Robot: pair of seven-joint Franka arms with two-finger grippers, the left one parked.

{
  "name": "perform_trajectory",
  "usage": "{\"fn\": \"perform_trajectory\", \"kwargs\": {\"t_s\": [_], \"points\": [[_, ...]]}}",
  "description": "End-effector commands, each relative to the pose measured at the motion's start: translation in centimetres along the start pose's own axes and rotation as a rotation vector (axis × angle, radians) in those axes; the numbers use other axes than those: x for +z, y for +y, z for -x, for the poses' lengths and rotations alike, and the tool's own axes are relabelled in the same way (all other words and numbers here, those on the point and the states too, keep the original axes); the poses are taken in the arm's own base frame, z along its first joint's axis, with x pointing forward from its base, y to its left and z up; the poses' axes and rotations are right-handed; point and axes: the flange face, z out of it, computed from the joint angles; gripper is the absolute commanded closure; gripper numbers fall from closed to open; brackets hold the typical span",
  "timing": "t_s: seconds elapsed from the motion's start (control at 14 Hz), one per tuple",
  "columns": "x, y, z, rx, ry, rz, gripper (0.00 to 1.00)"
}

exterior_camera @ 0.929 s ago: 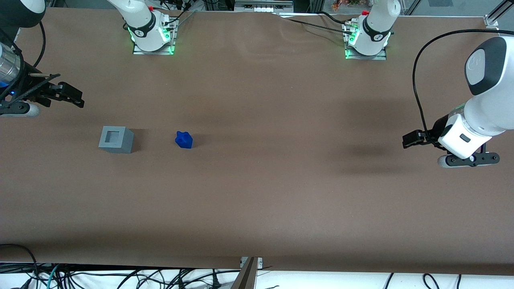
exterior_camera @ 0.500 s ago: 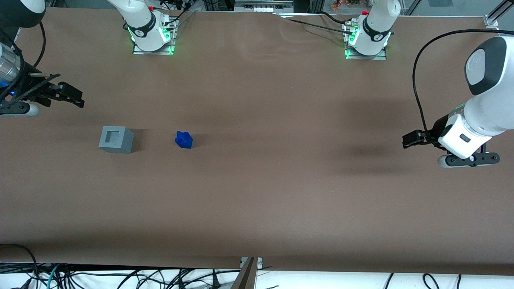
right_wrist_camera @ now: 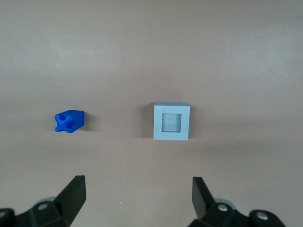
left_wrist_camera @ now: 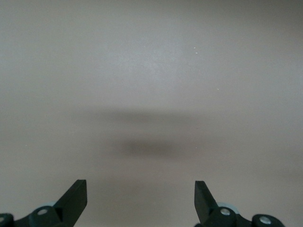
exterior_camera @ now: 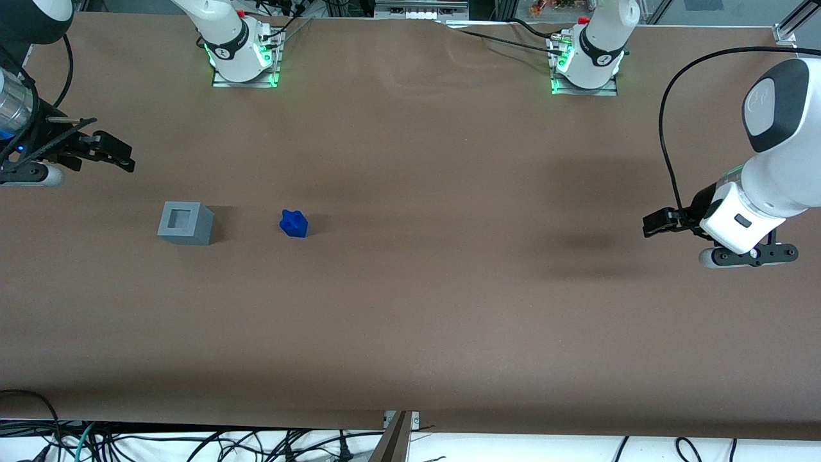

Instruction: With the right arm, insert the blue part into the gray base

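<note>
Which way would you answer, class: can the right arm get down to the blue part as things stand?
Probably yes. The blue part lies alone on the table, apart from the gray base. The gripper hangs open above the table, nearer to the front camera than both.

Even overhead light, sharp pictures; the table carries soft blurred shadows, and green lamps glow at the arm bases.

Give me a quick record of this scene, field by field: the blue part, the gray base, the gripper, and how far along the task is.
blue part: on the table, beside the gray base, apart from it
gray base: upright, square recess empty
gripper: open, holding nothing, above the table toward the working arm's end, nearer to the front camera than the base
task stage: part not yet grasped
</note>
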Motion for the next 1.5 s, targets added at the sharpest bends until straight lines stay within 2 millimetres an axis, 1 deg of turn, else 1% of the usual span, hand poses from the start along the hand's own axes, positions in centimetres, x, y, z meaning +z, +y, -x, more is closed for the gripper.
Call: {"fn": "perform_trajectory", "kwargs": {"t_s": [0.0,1.14,1.21,1.29,1.36,1.43], "points": [[-0.3,-0.1,0.3,-0.004,-0.001,-0.012,0.01],[-0.1,-0.1,0.5,-0.002,-0.018,-0.014,0.01],[0.0,-0.6,0.6,-0.012,-0.025,-0.013,0.01],[0.3,-2.1,0.5,-0.039,-0.031,-0.011,0.01],[0.7,-3.7,0.6,-0.070,-0.037,-0.003,0.01],[2.0,-5.9,0.1,-0.110,-0.063,0.004,0.01]]}}
